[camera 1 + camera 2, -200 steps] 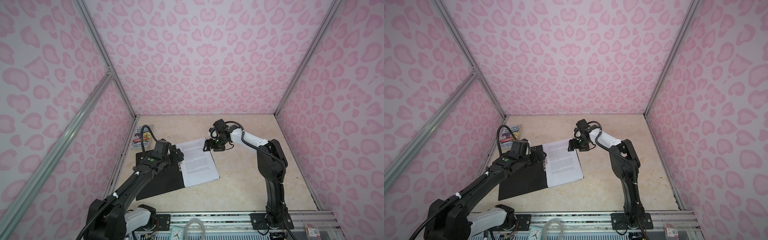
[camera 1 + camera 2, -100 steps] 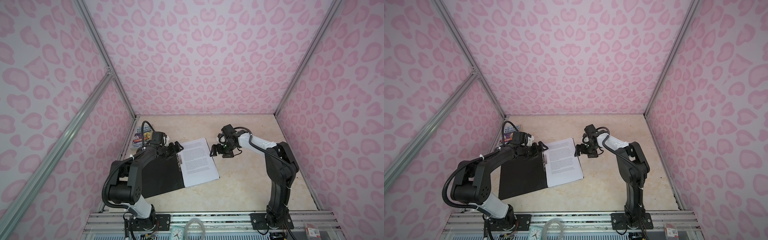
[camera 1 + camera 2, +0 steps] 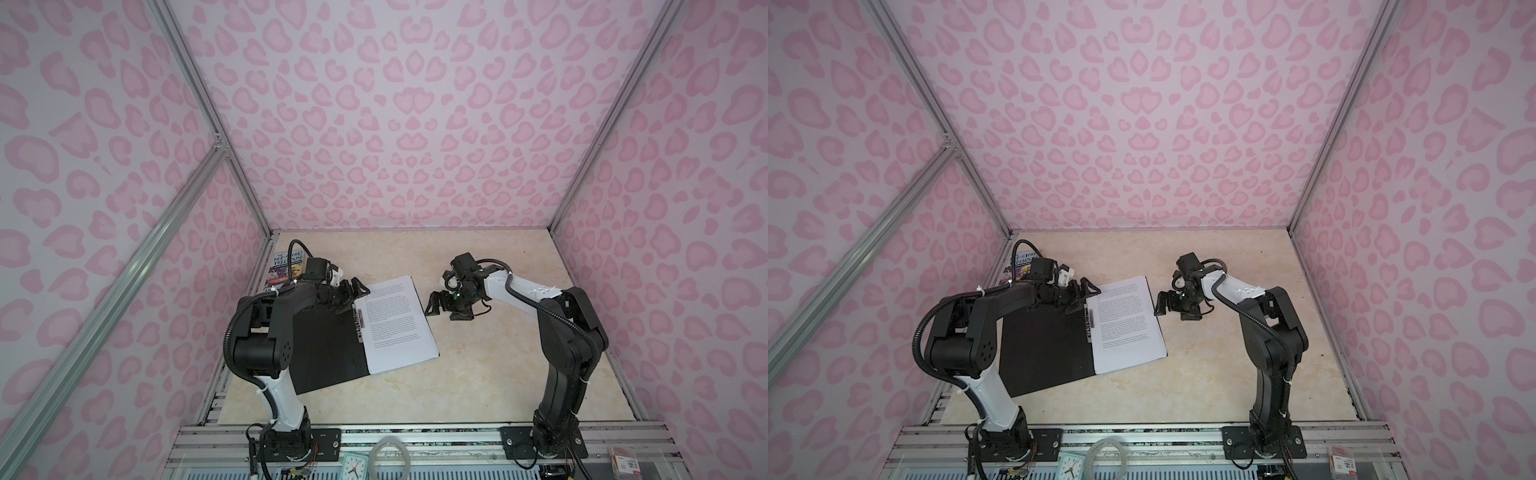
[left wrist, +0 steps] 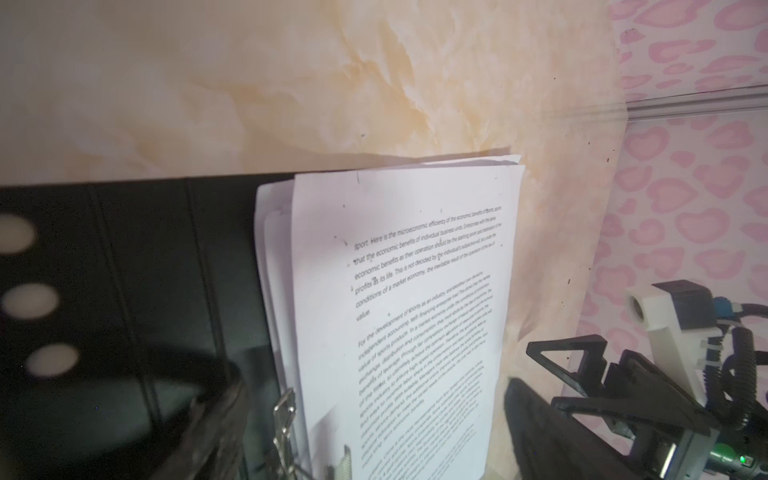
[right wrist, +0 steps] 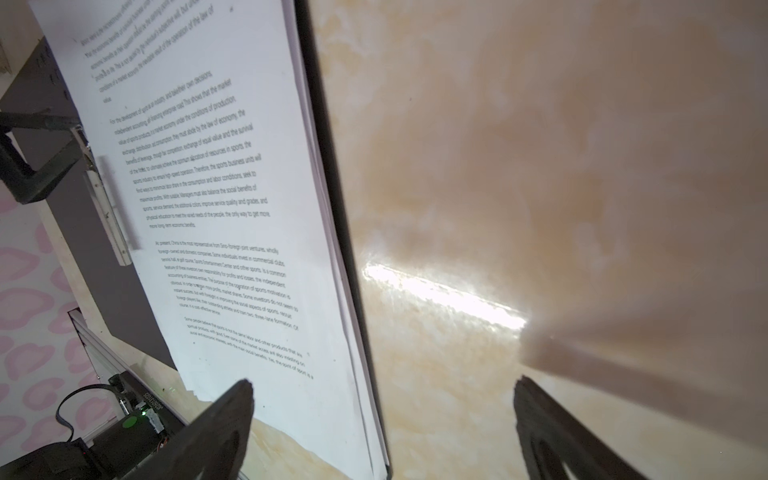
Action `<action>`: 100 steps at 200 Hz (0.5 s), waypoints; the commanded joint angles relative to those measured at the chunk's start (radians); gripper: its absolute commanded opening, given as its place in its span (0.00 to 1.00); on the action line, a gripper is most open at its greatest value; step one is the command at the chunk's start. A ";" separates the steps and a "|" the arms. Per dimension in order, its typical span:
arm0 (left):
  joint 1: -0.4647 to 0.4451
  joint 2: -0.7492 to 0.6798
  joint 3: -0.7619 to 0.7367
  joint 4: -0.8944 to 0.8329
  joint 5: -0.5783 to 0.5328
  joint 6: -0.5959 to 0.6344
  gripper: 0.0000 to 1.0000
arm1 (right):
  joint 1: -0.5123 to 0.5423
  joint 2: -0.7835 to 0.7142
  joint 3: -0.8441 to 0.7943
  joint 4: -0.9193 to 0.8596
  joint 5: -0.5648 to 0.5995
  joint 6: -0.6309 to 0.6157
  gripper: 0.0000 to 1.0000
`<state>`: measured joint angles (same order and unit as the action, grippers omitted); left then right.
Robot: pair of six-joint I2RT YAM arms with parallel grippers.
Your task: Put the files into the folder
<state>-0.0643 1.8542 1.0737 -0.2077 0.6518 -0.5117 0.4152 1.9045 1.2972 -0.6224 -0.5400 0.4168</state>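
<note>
The folder (image 3: pixel 328 353) (image 3: pixel 1042 353) lies open on the table, black inside up. The files (image 3: pixel 395 324) (image 3: pixel 1127 324), white sheets of printed text, lie stacked on its right half beside the metal clip strip (image 4: pixel 286 428). My left gripper (image 3: pixel 353 293) (image 3: pixel 1084 293) hovers open at the far end of the strip. In the left wrist view the left gripper (image 4: pixel 372 378) spans the files (image 4: pixel 407 311) without touching them. My right gripper (image 3: pixel 436 305) (image 3: pixel 1165 303) stands open just right of the files' far right corner. In the right wrist view the right gripper (image 5: pixel 382 382) straddles the folder's edge (image 5: pixel 332 166).
A colourful paperback book (image 3: pixel 286 268) (image 3: pixel 1021 266) lies at the far left by the wall. Pink patterned walls close in three sides. An aluminium rail (image 3: pixel 415 440) with the arm bases, a small clock (image 3: pixel 353 469) and a white ring (image 3: pixel 388 457) runs along the front.
The left arm has folded its elbow up and its gripper has shifted forward to the far end of the clip strip. The right gripper has drawn right, off the files' corner, and opened wider.
</note>
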 commanded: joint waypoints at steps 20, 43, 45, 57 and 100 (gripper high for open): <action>0.001 0.022 0.017 0.019 0.068 0.016 0.97 | -0.010 0.008 -0.007 0.016 -0.023 0.014 0.97; 0.002 0.015 0.010 0.019 0.072 0.012 0.97 | -0.013 0.013 -0.009 0.024 -0.029 0.019 0.97; 0.002 0.013 0.008 0.019 0.072 0.012 0.97 | -0.013 0.013 -0.010 0.025 -0.029 0.019 0.97; 0.002 0.003 0.002 0.019 0.075 0.013 0.97 | -0.014 0.017 -0.012 0.029 -0.038 0.021 0.97; 0.001 -0.041 -0.018 0.027 0.094 0.007 0.97 | -0.015 0.025 -0.027 0.044 -0.049 0.027 0.97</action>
<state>-0.0639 1.8431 1.0603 -0.2073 0.7128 -0.5053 0.4000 1.9198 1.2808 -0.5919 -0.5739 0.4355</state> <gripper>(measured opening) 0.972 0.972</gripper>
